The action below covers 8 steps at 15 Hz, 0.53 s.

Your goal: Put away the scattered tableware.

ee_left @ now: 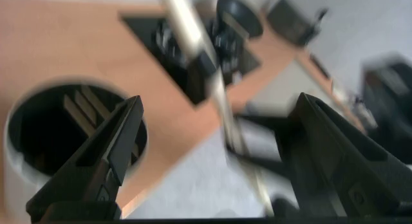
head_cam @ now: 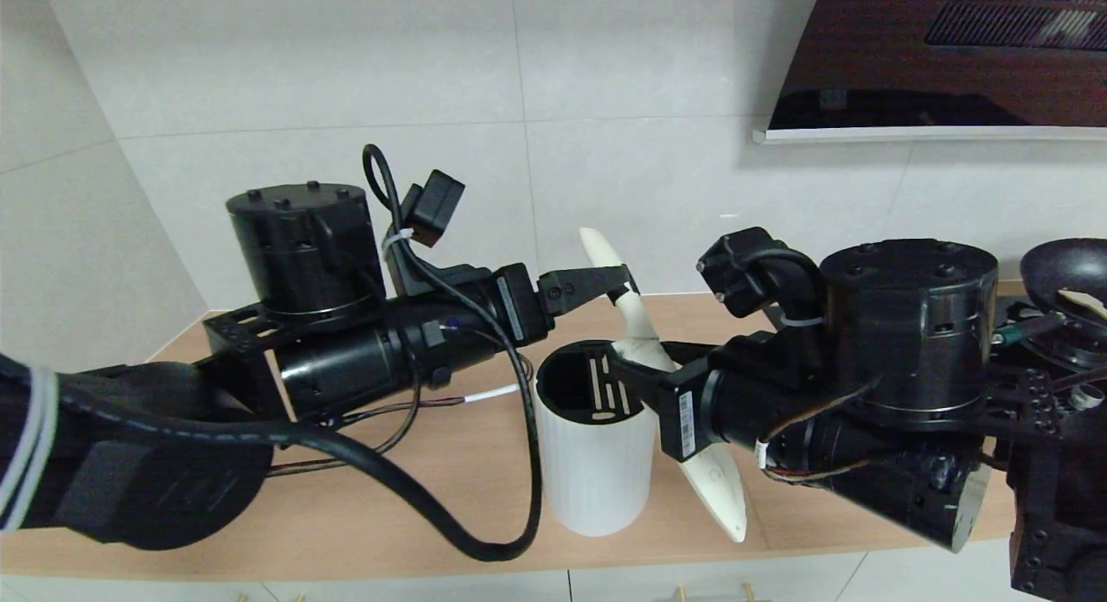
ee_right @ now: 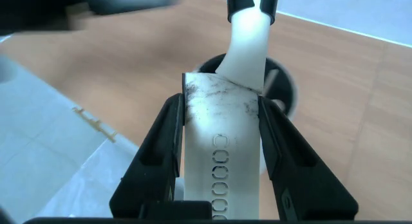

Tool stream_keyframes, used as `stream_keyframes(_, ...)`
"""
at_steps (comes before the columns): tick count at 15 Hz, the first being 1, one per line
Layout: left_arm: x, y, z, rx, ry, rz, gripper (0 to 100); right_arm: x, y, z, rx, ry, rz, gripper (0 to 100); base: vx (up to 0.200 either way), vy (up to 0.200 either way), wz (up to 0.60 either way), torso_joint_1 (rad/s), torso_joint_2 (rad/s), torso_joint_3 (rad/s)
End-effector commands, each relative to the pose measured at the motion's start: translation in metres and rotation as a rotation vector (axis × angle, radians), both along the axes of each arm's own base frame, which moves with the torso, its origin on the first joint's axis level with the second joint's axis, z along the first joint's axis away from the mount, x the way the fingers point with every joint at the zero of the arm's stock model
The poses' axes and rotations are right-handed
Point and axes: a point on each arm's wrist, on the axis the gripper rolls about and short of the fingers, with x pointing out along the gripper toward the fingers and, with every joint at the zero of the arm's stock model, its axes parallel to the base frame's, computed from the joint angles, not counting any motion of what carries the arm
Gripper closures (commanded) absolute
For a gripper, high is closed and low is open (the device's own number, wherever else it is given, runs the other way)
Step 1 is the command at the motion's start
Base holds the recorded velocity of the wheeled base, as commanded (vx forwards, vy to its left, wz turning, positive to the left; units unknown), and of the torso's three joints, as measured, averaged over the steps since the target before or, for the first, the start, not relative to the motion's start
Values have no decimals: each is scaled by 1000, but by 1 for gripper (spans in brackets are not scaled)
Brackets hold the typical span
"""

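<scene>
Kitchen worktop scene: we see a white knife held tilted over the mouth of an upright white cylindrical holder (head_cam: 597, 472). Its dimpled blade hangs down past the holder's right side. The right end effector (head_cam: 644, 353) is clamped on the blade just above the holder's rim. The left end effector (head_cam: 618, 284) gapes wide above the holder, the knife's handle passing between its fingers. The holder stands on a pale wooden worktop (head_cam: 329, 524). Behind it rises a grey-white tiled wall (head_cam: 649, 109), with a dark range hood (head_cam: 934, 66) up to its right.

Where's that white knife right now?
In the head view's middle, the white knife is clamped in the right gripper, tilted beside the white cup.
</scene>
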Motion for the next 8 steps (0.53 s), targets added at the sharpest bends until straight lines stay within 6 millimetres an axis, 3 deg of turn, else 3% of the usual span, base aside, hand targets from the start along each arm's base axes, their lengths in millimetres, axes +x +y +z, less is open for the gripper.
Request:
stream_keyframes(1,12,-16,-22,29,39,9,0,-2,6,-5,-12,11,16,100,0,0,0,0,0,0)
stream_keyframes(8,10,-20,-15,14,17,2,0,-2,12,-13,-26,31,28,100,0,0,0,0,0,0)
